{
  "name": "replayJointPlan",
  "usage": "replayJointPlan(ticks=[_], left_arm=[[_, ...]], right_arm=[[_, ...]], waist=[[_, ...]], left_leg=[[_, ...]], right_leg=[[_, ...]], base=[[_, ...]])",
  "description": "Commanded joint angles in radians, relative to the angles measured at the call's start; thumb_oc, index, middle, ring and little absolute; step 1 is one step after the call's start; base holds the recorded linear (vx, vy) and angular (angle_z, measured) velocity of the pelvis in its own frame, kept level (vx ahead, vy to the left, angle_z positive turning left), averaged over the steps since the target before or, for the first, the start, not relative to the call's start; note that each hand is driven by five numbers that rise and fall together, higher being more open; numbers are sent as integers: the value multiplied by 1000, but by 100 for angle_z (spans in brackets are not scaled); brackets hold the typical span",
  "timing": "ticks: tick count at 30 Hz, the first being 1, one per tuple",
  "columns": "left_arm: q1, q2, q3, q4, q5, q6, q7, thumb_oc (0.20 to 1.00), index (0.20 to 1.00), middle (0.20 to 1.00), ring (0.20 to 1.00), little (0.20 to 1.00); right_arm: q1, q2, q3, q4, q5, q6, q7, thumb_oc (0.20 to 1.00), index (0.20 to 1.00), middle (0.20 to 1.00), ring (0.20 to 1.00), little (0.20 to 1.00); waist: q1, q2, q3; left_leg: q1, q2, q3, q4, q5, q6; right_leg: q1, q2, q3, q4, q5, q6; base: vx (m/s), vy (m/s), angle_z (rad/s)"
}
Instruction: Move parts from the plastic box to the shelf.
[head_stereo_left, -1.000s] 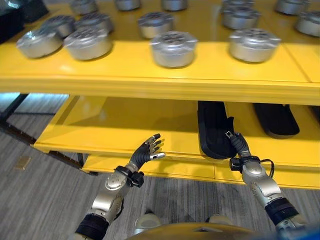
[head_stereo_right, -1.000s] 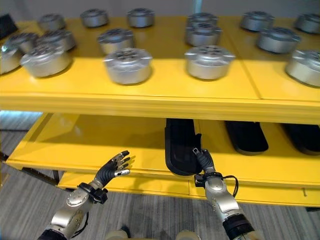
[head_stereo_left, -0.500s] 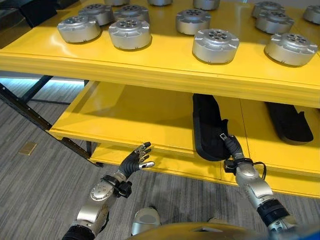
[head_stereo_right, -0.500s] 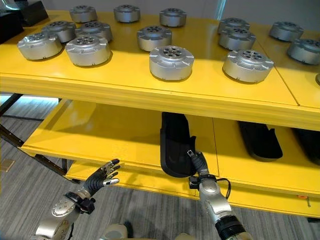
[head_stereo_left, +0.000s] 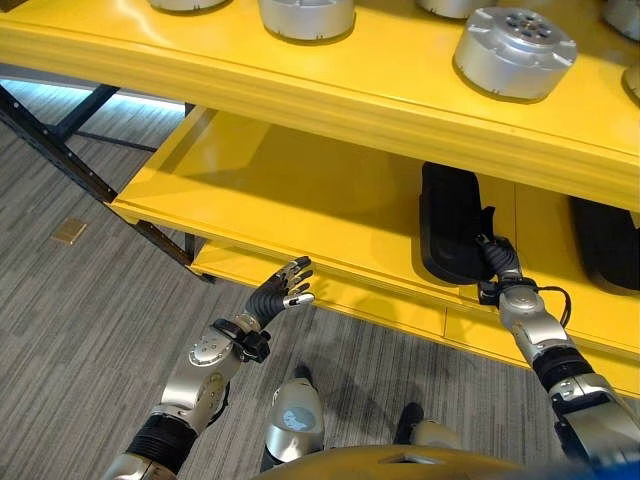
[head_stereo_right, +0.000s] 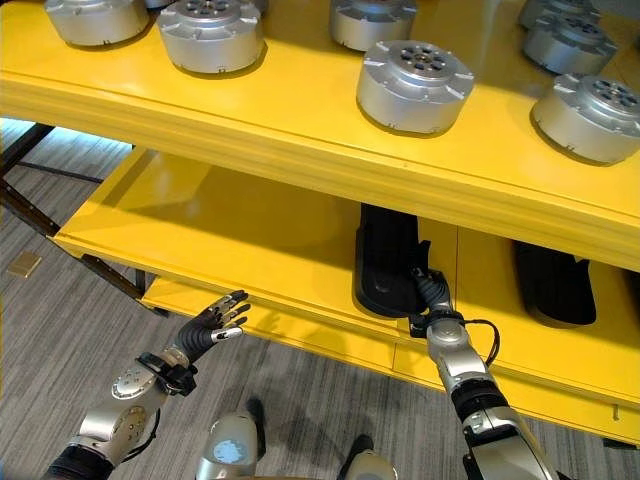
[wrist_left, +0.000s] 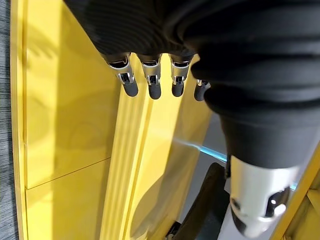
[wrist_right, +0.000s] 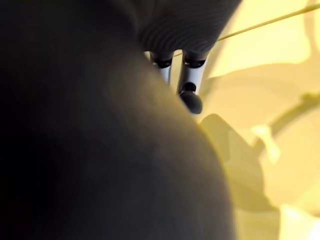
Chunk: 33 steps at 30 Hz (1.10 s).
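Fingers of the left robot hand (head_stereo_left: 283, 295) are spread wide and straight, holding nothing, in the lower left of the left eye view, just in front of the lip of the yellow lower shelf board (head_stereo_left: 300, 200); in its wrist view the dark fingertips (wrist_left: 130, 89) stand in a loose row over the yellow surface. The right robot hand (head_stereo_left: 500, 262) sits at centre right, its fingers laid against the near end of a long black moulded part (head_stereo_left: 452, 225) that lies on the lower board, reaching back under the upper one. How far those fingers close on it I cannot tell; its wrist view shows two dark-tipped fingers (wrist_right: 190, 97) beside a dark mass. A second long black part (head_stereo_right: 553, 282) lies on the same board further right, well apart from the hand. Across the top of the frame runs the yellow upper shelf board (head_stereo_right: 250, 110), whose thick front edge overhangs the lower board. On it stand round silver metal parts (head_stereo_right: 414, 85) with ringed tops, several in rows. Grey striped floor (head_stereo_left: 70, 330) fills the lower left, with a small tan square (head_stereo_left: 69, 231) lying on it.
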Motion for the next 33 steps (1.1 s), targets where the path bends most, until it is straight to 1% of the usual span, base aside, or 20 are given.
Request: replayJointPlan(ticks=[1, 4, 7, 10, 13, 14, 17, 23, 28, 33], left_arm=[[-18, 45, -26, -101, -72, -25, -30, 1000, 1000, 1000, 1000, 1000], [-90, 72, -43, -86, -108, -19, -6, 1000, 1000, 1000, 1000, 1000], [-125, 76, -64, -76, -134, -26, -37, 1000, 1000, 1000, 1000, 1000], [-151, 79, -82, -71, -143, -40, -38, 1000, 1000, 1000, 1000, 1000], [-179, 73, -110, -62, -161, -53, -14, 1000, 1000, 1000, 1000, 1000], [-179, 73, -110, -62, -161, -53, -14, 1000, 1000, 1000, 1000, 1000], [-220, 64, -143, -55, -203, -79, 9, 1000, 1000, 1000, 1000, 1000], [-233, 61, -150, -53, -205, -88, 42, 1000, 1000, 1000, 1000, 1000], [-239, 52, -153, -45, -203, -86, 47, 1000, 1000, 1000, 1000, 1000], [-242, 42, -161, -43, -203, -87, 57, 1000, 1000, 1000, 1000, 1000]], right_arm=[[-127, -70, -3, 17, 46, -33, -41, 200, 200, 200, 200, 200], [-263, -97, 27, 142, 107, -10, -61, 200, 200, 200, 200, 200], [-341, -117, 57, 217, 119, 8, -72, 200, 200, 200, 200, 200], [-385, -130, 73, 252, 132, 13, -82, 200, 200, 200, 200, 200], [-427, -144, 85, 310, 108, 13, -83, 200, 200, 200, 200, 200], [-427, -144, 85, 310, 108, 13, -83, 200, 200, 200, 200, 200], [-505, -161, 124, 372, 84, 30, -119, 200, 200, 200, 200, 200], [-535, -178, 150, 380, 70, 48, -127, 200, 200, 200, 200, 200], [-544, -188, 161, 382, 57, 60, -144, 200, 200, 200, 200, 200], [-554, -200, 165, 395, 8, 75, -158, 200, 200, 200, 200, 200]], waist=[[39, 9, -13], [63, 3, 28], [73, 9, 56], [75, 15, 74], [73, 29, 93], [73, 29, 93], [71, 49, 129], [66, 60, 149], [59, 68, 164], [49, 81, 177]], left_leg=[[15, -6, -51, -56, 60, 14], [-46, 7, -58, -34, 66, 0], [-87, 12, -62, -24, 70, -6], [-115, 16, -66, -15, 73, -11], [-142, 20, -70, 5, 73, -16], [-142, 20, -70, 5, 73, -16], [-188, 26, -79, 31, 73, -22], [-209, 25, -80, 36, 74, -24], [-217, 25, -78, 47, 70, -21], [-217, 21, -77, 42, 70, -19]], right_leg=[[1, -12, -3, 104, -35, 44], [-14, -2, -15, 103, -45, 41], [-41, -3, -20, 110, -49, 41], [-67, -7, -23, 122, -50, 40], [-103, -15, -19, 153, -55, 37], [-103, -15, -19, 153, -55, 37], [-163, -26, -12, 200, -65, 32], [-210, -33, -6, 236, -70, 30], [-239, -39, -2, 269, -76, 25], [-271, -45, 9, 288, -72, 26]], base=[[-136, -79, 11], [-178, -72, 10], [-126, -3, 0], [-120, 21, 1], [-53, 39, -3], [-65, 36, -2], [-79, 40, -2], [-50, 21, -2], [-10, 8, -4], [-4, 9, -4]])
